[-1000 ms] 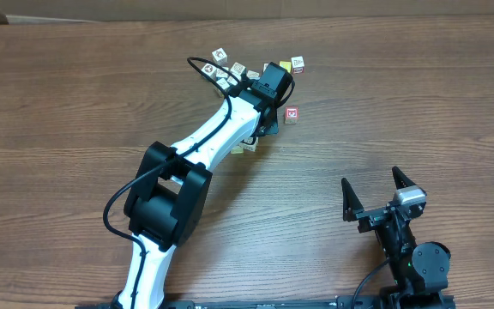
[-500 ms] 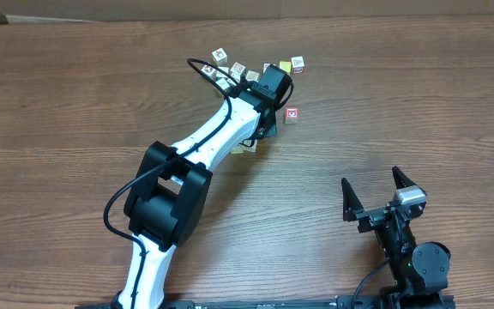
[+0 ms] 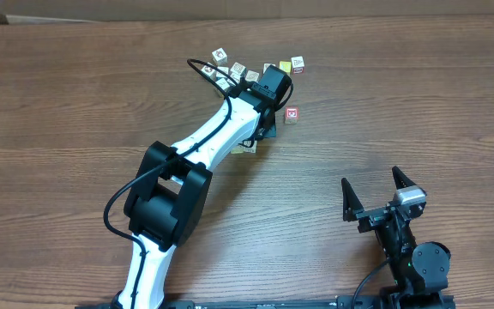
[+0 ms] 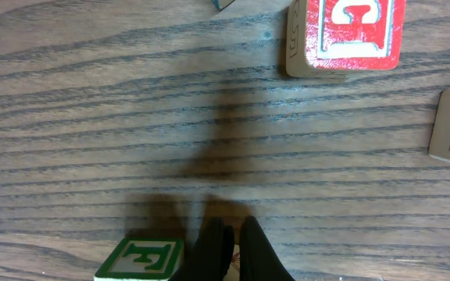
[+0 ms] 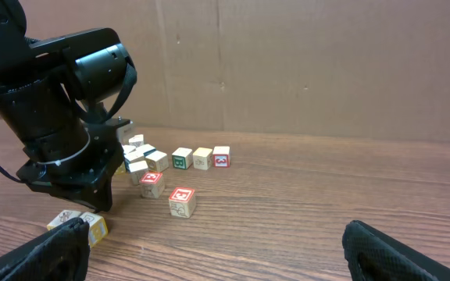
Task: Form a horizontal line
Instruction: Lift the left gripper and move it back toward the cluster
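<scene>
1. Right wrist view shows the horizontal line (image 5: 202, 158) from the side: a short straight row of small wooden picture cubes, cream, green-marked, pale and red-faced. It lies beyond and to the right of the left arm's black head. In the overhead view the same row sits just past that arm's tip, and part of it is hidden by the arm.
2. The left wrist view shows the left gripper (image 4: 233, 234). Its dark fingers are drawn almost together, with only a slit between them, low over the brown wood-grain table (image 4: 92, 117). Whether they pinch anything cannot be told.
3. Just left of those fingers sits a green-lettered wooden cube (image 4: 141, 259). Ahead and to the right, apart from them, lies a red-faced wooden cube with a white letter (image 4: 350, 35).
4. The overhead view shows the right gripper (image 3: 373, 187) spread wide and empty, well apart from every cube.
</scene>
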Available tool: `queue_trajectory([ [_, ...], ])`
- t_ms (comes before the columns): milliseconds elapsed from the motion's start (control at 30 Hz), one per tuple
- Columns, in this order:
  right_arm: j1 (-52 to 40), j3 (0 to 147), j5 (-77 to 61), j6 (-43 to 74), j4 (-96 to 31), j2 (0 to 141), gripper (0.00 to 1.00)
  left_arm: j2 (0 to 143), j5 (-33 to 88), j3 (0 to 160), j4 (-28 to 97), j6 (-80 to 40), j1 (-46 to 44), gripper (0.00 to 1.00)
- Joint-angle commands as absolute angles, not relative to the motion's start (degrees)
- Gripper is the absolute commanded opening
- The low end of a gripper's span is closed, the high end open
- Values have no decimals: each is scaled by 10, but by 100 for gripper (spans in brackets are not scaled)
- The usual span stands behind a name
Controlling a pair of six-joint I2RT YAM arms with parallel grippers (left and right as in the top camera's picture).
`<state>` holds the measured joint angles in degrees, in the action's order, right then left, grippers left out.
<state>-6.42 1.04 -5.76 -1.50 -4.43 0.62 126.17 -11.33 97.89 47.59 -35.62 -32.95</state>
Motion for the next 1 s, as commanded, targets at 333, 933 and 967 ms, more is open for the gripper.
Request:
queue_trajectory([
  [333, -62, 4, -59, -18, -42, 2, 100, 1255, -143, 994, 478, -360, -330, 4],
  [933, -62, 4, -59, -18, -42, 2, 100, 1254, -17, 1034, 465, -248, -343, 4],
  [967, -62, 4, -59, -18, -42, 2, 100, 1254, -14, 1034, 467, -246, -345, 4],
])
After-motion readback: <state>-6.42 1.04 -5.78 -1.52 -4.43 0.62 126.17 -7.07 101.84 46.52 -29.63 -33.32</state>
